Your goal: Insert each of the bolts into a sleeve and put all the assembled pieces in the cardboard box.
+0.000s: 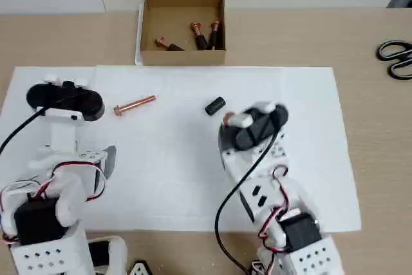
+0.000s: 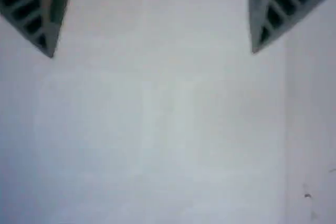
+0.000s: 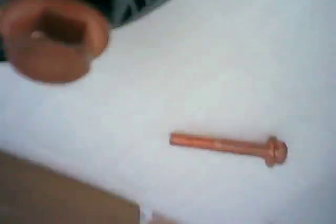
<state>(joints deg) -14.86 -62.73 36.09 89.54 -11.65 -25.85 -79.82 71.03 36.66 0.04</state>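
Note:
A loose copper bolt (image 1: pixel 135 105) (image 3: pixel 228 146) lies on the white paper left of centre. To its right, a black sleeve (image 1: pixel 215 105) rests on the paper, just beyond my right gripper (image 1: pixel 233 120) (image 3: pixel 79 3). That gripper is shut on a second copper bolt (image 1: pixel 226 119), whose hex head (image 3: pixel 52 35) looms close in the right wrist view. The cardboard box (image 1: pixel 148 30) at the back holds three bolts in black sleeves. My left gripper (image 1: pixel 104 159) (image 2: pixel 152 51) hangs open over bare paper at the front left, nothing between its fingers (image 2: pixel 44 19).
The white paper sheet (image 1: pixel 180 178) covers most of the wooden table. Black scissors (image 1: pixel 396 58) lie at the far right edge. The arms' bases and cables occupy the front left and the front right of centre.

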